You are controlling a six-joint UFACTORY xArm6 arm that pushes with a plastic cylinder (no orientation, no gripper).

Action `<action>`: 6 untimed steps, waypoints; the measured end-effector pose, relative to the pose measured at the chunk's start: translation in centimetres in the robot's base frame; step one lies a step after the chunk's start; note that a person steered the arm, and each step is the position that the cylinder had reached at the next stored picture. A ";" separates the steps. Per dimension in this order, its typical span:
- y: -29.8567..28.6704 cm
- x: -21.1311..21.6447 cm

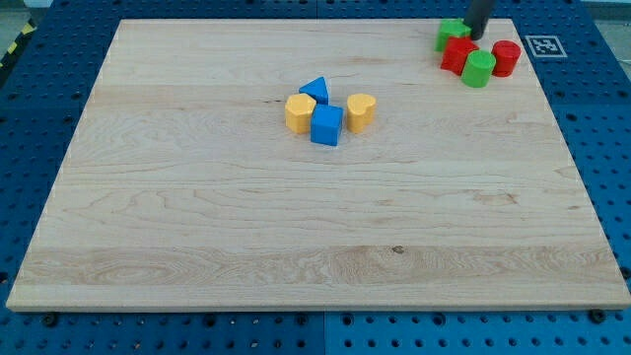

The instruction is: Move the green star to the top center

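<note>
1. Now at the view's top right corner of the desk (197,247): green star (453,35), close to the top edge, well off from the top center.
2. Just right of it, touching or nearly so: my tip (480,37). Cannot tell which.
3. Tool state: a bare rod (480,15), nothing to clench or release, nothing held.
4. Packed just below the star: red star (457,55), green cylinder (479,69), red cylinder (506,58).
5. Step in hand, by the look of it: lined up behind the star, the push itself barely begun.
6. Next move, probably: a steady shove toward the view's left, parallel to the top edge, stopping about midway along it.
7. Needed for that: contact kept on the star's middle, so no spin or slip off the rod.
8. Also needed: a line high enough to leave the red star behind, not dragged along.
</note>
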State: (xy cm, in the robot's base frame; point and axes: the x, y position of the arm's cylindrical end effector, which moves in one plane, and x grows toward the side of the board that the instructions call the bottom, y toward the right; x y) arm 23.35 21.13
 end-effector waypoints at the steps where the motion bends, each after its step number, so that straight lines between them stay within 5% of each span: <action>1: -2.9 1.5; 6: -6.4 5.0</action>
State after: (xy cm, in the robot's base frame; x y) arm 28.31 14.77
